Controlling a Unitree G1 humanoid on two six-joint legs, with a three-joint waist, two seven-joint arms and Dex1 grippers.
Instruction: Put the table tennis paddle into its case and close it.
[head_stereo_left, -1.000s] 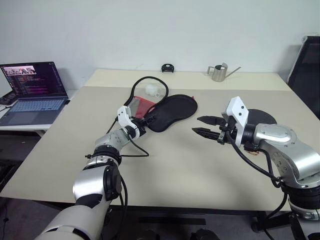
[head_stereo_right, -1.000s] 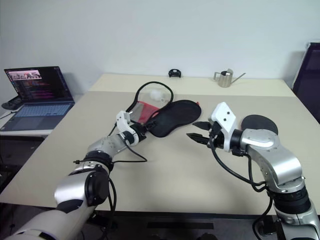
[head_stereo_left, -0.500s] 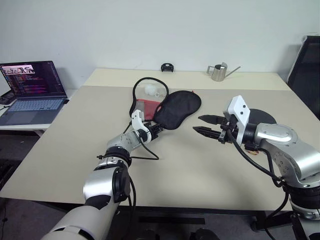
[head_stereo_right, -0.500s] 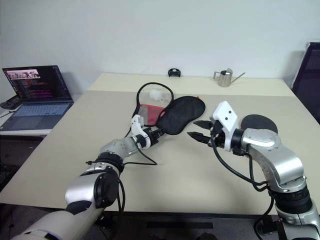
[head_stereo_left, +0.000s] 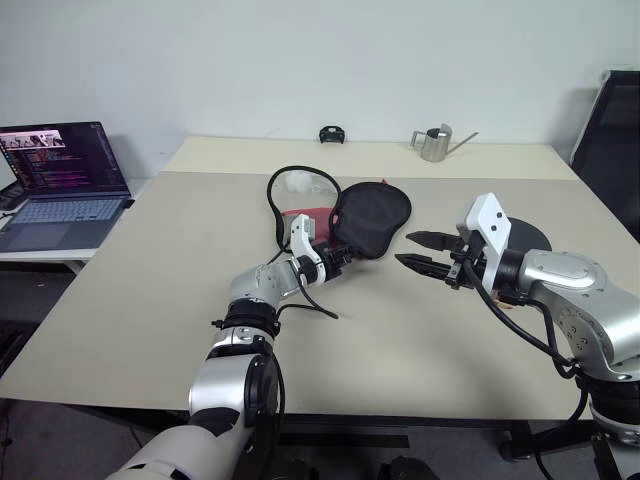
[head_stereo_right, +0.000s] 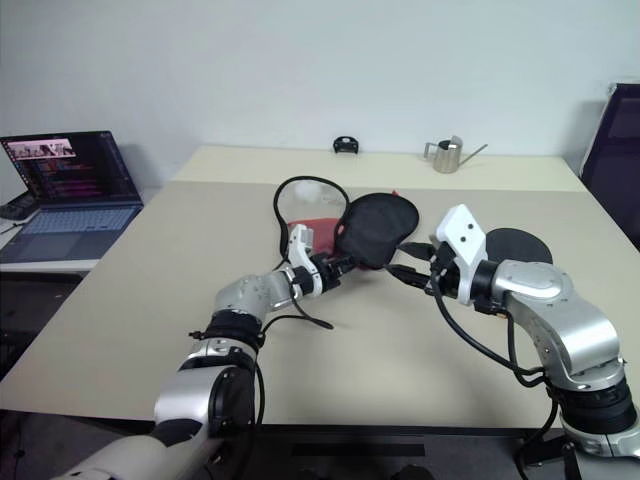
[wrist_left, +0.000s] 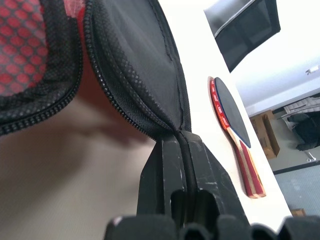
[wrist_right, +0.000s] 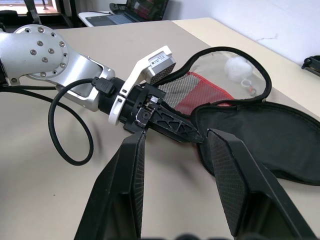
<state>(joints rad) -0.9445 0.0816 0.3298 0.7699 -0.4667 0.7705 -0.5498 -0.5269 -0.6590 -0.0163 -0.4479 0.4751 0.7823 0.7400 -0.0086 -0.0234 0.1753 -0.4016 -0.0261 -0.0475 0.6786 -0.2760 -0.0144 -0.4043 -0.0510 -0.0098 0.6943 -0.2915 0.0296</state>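
— Black fabric first: the case (head_stereo_left: 368, 214) has shifted. A second ago its upper flap lay nearly flat at the middle of the frame; now that flap stands lifted and has travelled toward the right, with the red mesh panel exposed beneath it.

— Who moved it?

— The left hand (head_stereo_left: 343, 258). It was already closed a second ago; its fingers are still pinched tight on the flap's zippered edge, as the left wrist view shows.

— And the right hand (head_stereo_left: 420, 251)?

— Half open, empty, hovering just right of the flap, touching nothing.

— Where is the table tennis paddle (wrist_left: 235, 127)?

— Flat on the worktop (head_stereo_left: 150, 270) at right of centre, mostly hidden behind the right arm, well apart from the case. I judge the pouch is being opened and brought nearer; insertion and zipping remain undone.
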